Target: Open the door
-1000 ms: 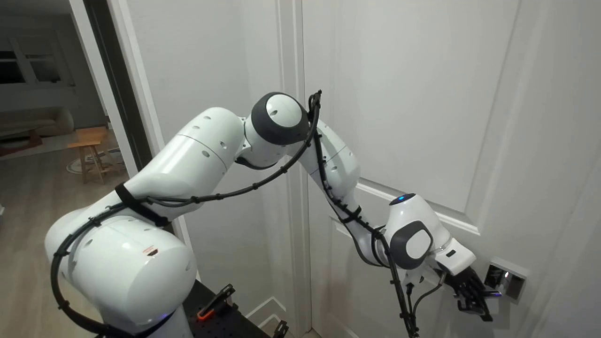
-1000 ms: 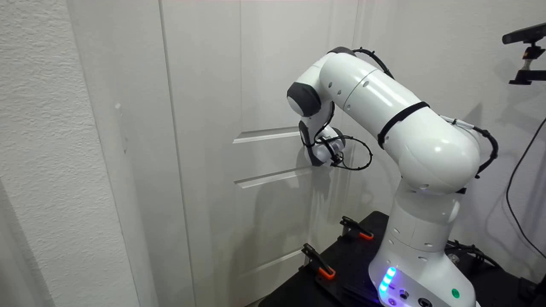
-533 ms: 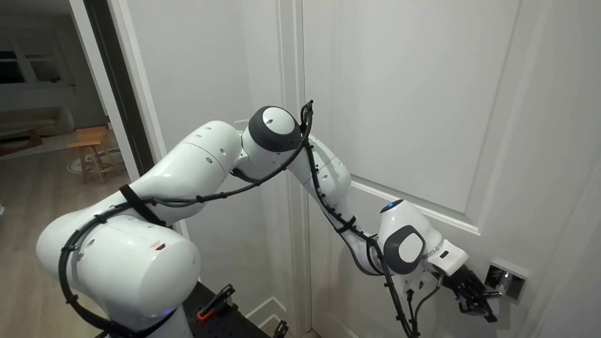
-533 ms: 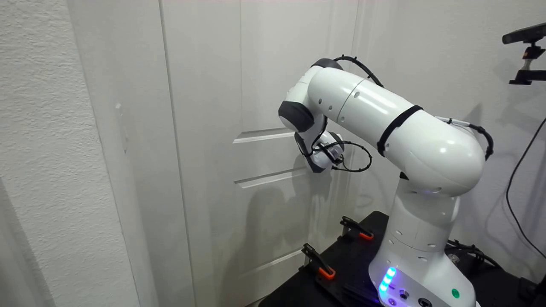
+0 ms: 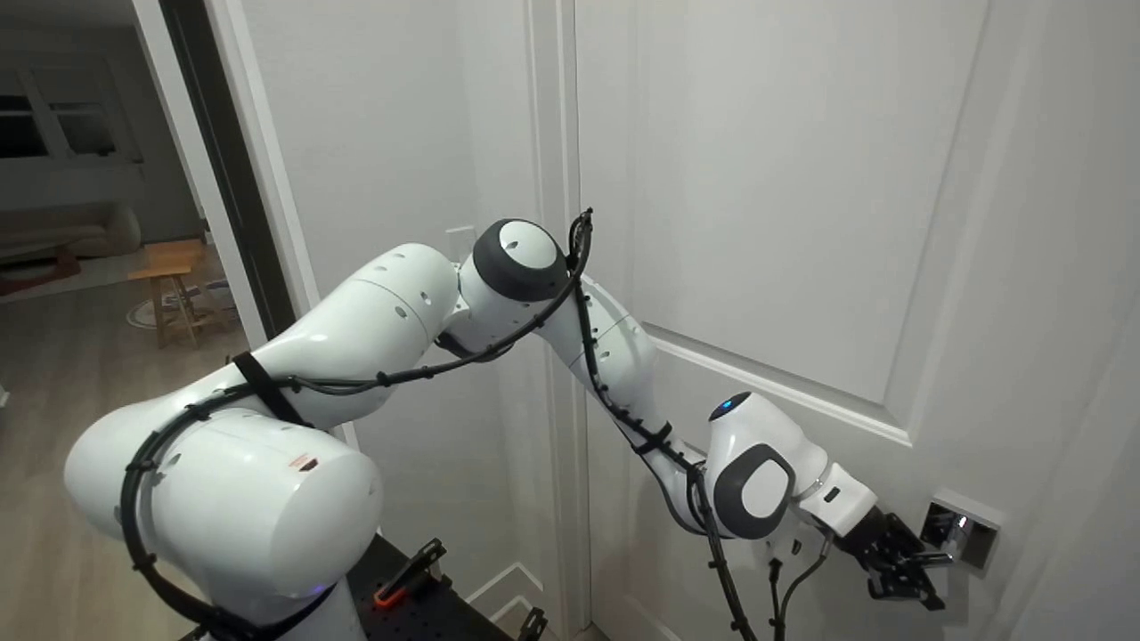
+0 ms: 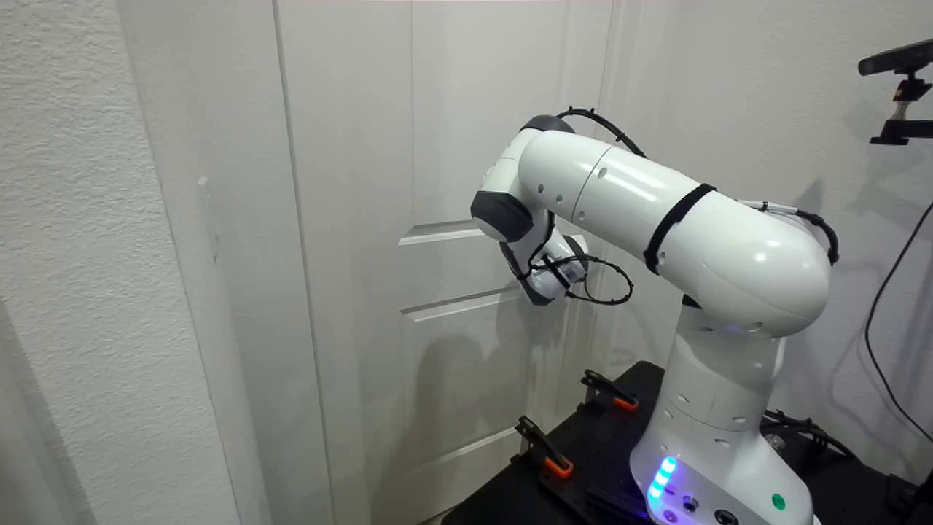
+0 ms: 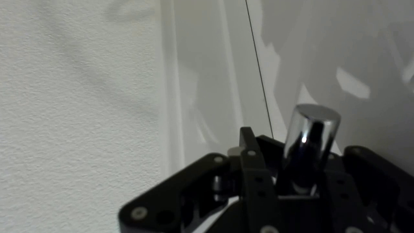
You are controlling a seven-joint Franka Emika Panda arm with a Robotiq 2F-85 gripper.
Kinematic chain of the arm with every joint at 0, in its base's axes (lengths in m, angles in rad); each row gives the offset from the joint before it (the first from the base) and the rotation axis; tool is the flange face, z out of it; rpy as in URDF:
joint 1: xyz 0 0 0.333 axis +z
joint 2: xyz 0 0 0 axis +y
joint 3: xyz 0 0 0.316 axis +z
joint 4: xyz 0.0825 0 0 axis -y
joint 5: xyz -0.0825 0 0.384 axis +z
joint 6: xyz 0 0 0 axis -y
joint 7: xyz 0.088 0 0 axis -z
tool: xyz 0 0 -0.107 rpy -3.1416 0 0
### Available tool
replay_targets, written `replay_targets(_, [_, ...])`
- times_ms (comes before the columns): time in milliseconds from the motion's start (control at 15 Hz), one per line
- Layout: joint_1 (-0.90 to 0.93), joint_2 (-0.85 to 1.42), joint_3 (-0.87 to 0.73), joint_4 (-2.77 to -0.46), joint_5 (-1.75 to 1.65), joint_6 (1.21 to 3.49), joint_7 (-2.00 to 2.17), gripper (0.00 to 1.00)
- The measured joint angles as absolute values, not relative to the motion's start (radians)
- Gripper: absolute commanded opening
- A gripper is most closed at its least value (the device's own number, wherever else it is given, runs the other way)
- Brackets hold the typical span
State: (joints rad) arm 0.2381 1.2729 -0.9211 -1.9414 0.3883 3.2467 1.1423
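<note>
Across the right of an exterior view rises the tall white door (image 5: pixel 784 196), with raised rectangular panels on its face; it stands within its white frame (image 7: pixel 207 81), and a thin dark seam (image 7: pixel 259 67) runs between the two in the wrist view. Left of that frame, in the same view, spreads a textured white wall (image 7: pixel 81 129) crossed by soft shadows. Well apart from the door, at the far left of an exterior view, a pale sofa (image 5: pixel 71 230) sits in dim light. The white robot arm (image 6: pixel 729 240) arches toward the door in both exterior views, a black cable (image 5: pixel 385 380) strapped along it, and its foot (image 6: pixel 718 415) stands on a black tabletop (image 6: pixel 590 437). A wooden stool (image 5: pixel 169 258) is near the sofa. At the arm's end the black gripper (image 7: pixel 302 152) slants downward, its fingers (image 7: pixel 252 165) drawn in around the door's silver lever handle (image 7: pixel 305 142) and pinching it from both sides. A bar-shaped black device (image 6: pixel 896 58) on a mount (image 6: pixel 909 91) shows at the right edge of an exterior view, and two black and orange clamps (image 6: pixel 557 467) sit along the tabletop's edge. The handle's flat round end pokes out from between the fingers in the wrist view; its square silver plate (image 5: pixel 978 534) is set on the door just beside the gripper. Smallest are a strip of blue lights (image 6: pixel 662 477) and a green dot (image 6: pixel 778 502), both on the arm's foot.
</note>
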Motion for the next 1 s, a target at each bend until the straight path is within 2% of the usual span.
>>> replay_targets(1000, [0.246,1.396,-0.916,-1.85,0.618,3.333,1.142,0.01])
